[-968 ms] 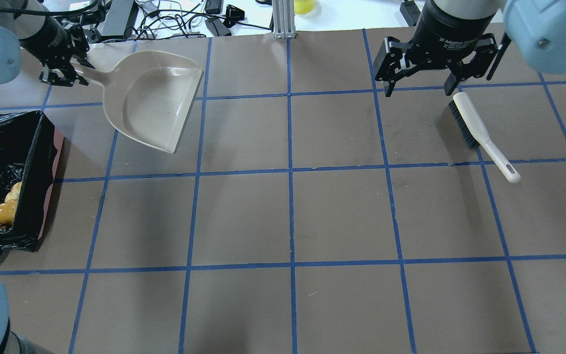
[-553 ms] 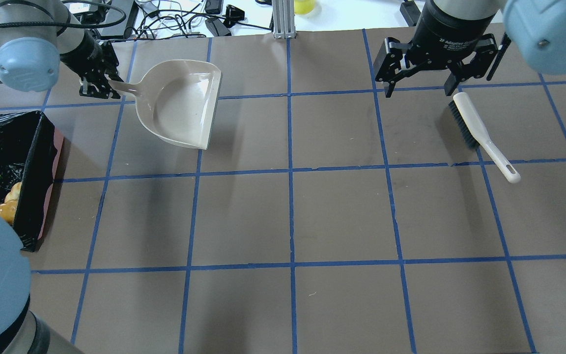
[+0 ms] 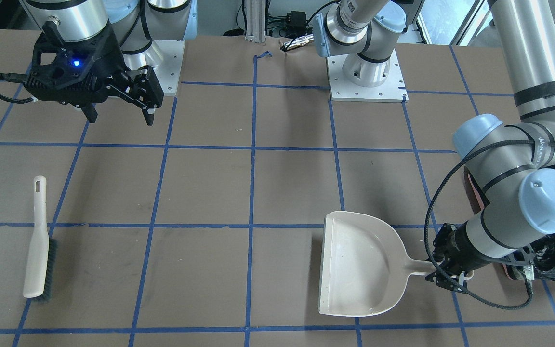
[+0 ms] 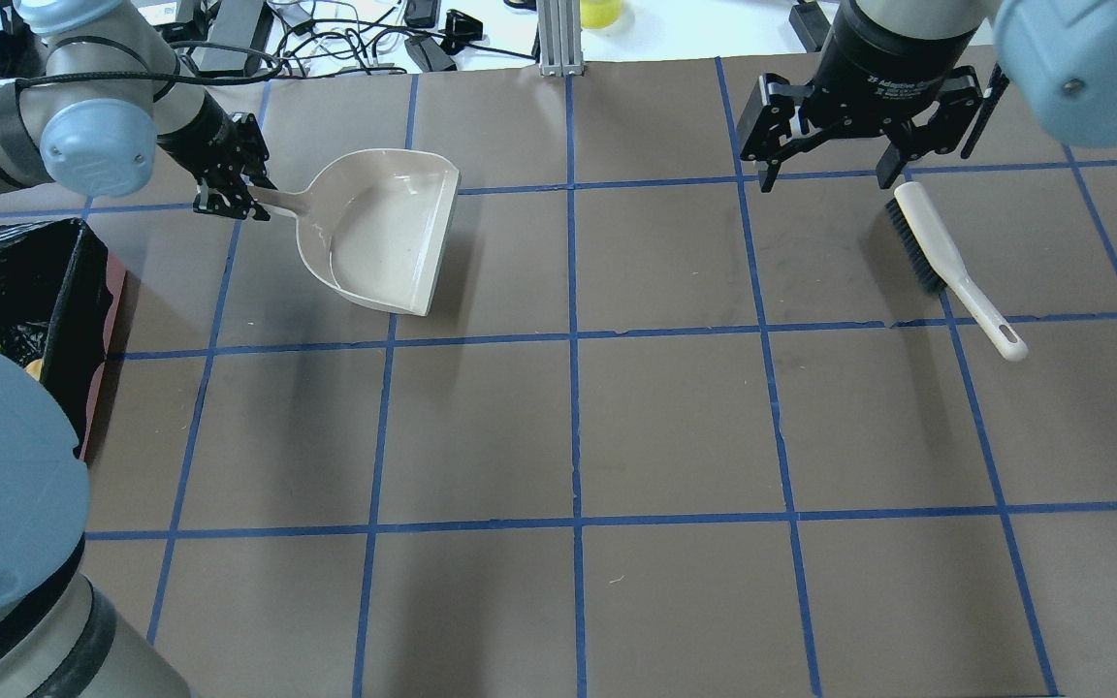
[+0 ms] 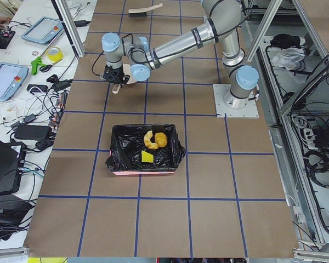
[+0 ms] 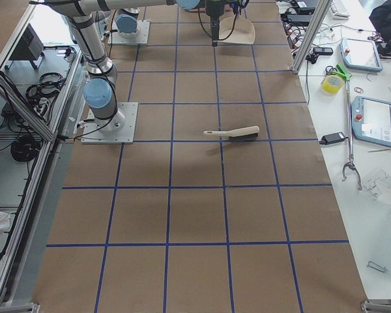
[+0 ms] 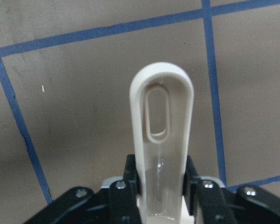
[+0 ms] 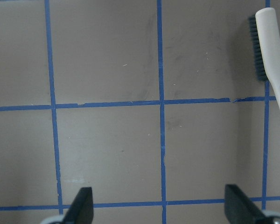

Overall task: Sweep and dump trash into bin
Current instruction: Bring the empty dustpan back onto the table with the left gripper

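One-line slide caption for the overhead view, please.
Left gripper holds the empty dustpan by its handle; right gripper hangs open, the brush lying nearby.

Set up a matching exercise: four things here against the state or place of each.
Things:
1. dustpan
2. brush
3. trash
4. right gripper

States or places:
A. open, holding nothing
B. in the bin
C. held by its handle in the left gripper
D. lying loose on the table

Pairs: 1-C, 2-D, 3-B, 4-A
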Tool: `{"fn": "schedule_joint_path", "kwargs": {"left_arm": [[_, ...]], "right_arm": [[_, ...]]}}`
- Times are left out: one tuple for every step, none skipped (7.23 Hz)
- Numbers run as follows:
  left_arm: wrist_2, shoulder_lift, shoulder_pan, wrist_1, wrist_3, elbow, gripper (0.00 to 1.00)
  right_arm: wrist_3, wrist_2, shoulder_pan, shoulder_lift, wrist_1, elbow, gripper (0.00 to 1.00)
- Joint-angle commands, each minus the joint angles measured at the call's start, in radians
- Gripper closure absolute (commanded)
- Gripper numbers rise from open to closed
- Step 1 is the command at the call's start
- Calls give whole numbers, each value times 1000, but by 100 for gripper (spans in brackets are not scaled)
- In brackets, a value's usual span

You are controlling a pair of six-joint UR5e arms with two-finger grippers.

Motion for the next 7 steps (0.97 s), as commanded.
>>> {"fn": "schedule_joint_path", "kwargs": {"left_arm": [[4,-20,1,0,57,2,100],[6,-32,1,0,62,0,100],[15,-43,1,0,62,2,100],[17,-55,3,2,62,12,100],[15,-67,3,2,62,23,100],[17,-74,3,8,62,31,100],[17,-81,3,10,62,43,100]], "right_arm": [[0,0,0,0,2,0,0],[0,0,0,0,2,0,0],[0,0,0,0,2,0,0],[-2,0,0,0,2,0,0],[-2,0,0,0,3,0,0],[-2,0,0,0,3,0,0],[-2,-2,0,0,3,0,0]]}}
